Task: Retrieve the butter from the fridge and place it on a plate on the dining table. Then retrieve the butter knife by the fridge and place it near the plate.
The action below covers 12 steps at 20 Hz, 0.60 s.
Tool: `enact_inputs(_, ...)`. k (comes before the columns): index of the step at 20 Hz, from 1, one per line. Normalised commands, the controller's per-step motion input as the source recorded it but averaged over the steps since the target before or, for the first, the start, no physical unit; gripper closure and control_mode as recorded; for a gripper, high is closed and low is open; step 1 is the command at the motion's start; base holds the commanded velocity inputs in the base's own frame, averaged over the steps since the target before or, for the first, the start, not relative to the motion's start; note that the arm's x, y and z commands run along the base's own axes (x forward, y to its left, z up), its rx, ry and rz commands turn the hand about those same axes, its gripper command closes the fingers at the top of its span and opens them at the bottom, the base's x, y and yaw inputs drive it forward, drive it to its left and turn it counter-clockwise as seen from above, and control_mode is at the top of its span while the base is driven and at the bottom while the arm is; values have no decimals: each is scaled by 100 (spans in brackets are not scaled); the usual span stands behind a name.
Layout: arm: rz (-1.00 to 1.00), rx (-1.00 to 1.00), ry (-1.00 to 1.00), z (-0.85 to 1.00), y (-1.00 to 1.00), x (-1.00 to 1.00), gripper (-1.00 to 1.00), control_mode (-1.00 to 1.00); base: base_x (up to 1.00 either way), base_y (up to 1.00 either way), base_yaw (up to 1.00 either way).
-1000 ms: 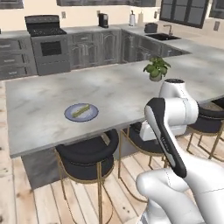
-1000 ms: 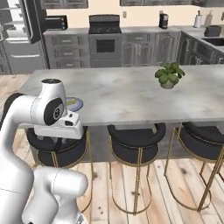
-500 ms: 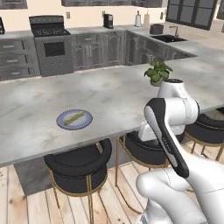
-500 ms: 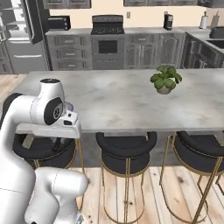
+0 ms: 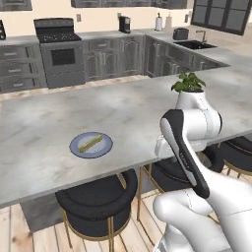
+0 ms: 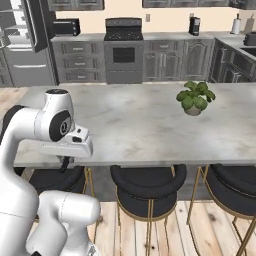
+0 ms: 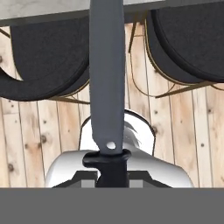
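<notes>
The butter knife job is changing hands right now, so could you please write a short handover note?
Tool: shut on the butter knife, black handle pinched, grey blade pointing away, held above the table edge and the stools.
Butter: lying on the plate, on the dining table towards its near edge.
Done: butter is plated, knife is in hand.
Left: move the knife over the table and set it down near the plate.

A pale yellow-green butter (image 5: 91, 142) is seen on a blue-grey plate (image 5: 78, 149) with a darker rim. The surface (image 5: 123, 113) is patterned in light grey marble. A grey blade and black handle are shown on the butter knife (image 7: 107, 87). Black stool seats (image 7: 43, 52) and pale wood floor planks (image 7: 26, 127) are seen beyond the claw.
</notes>
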Motion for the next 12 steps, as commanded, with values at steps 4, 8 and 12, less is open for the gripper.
enact_inputs(4,0,0,0,0,0,0,100,100,59,49,-3)
enact_inputs(8,0,0,0,0,0,0,100,100,48,42,-4)
enact_inputs(12,-2,0,0,0,18,24,100,-100,21,19,-2)
